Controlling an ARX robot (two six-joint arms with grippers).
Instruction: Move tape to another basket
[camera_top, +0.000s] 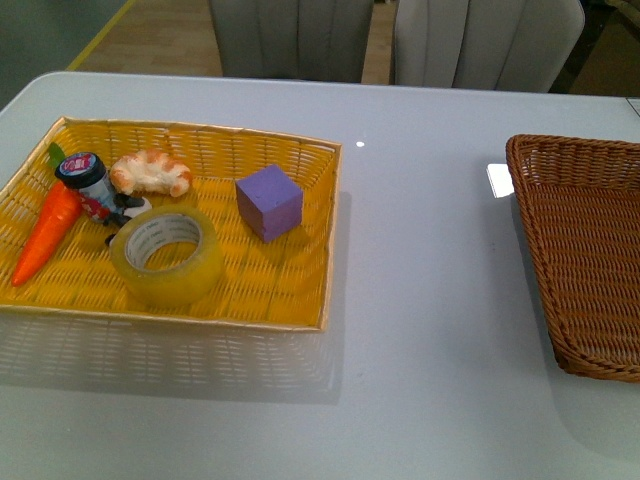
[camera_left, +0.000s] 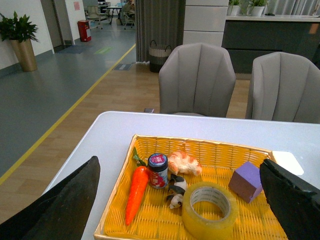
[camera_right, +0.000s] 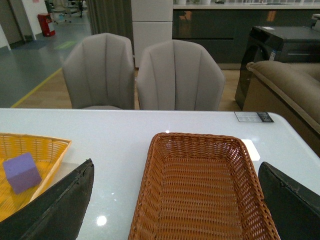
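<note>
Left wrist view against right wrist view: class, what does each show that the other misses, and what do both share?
Only the left wrist view shows the tape, the carrot and the small jar. Only the right wrist view shows the brown basket. Both show the purple cube, part of the yellow basket and grey chairs behind the table.

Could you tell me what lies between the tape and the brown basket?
Front view: only the rim of the yellow tray and bare table separate tape and basket; the purple cube sits farther back.
</note>
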